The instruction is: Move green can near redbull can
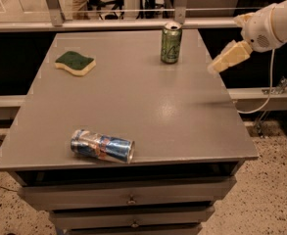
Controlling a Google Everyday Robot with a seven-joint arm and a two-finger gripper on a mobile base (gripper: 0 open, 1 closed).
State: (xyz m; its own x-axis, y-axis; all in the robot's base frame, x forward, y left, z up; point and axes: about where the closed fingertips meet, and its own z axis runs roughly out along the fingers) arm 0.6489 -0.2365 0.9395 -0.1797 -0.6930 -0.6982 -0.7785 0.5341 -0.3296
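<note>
The green can (171, 43) stands upright near the far edge of the grey table (133, 92), right of centre. The redbull can (102, 146) lies on its side near the front edge, left of centre, blue and silver and dented. The gripper (216, 67) comes in from the right on a white arm, with its cream fingers pointing down-left over the table's right edge. It sits to the right of the green can, apart from it, and holds nothing I can see.
A green and yellow sponge (75, 63) lies at the far left of the table. A metal rail (133, 23) runs behind the table. Drawers (128, 199) sit under the tabletop.
</note>
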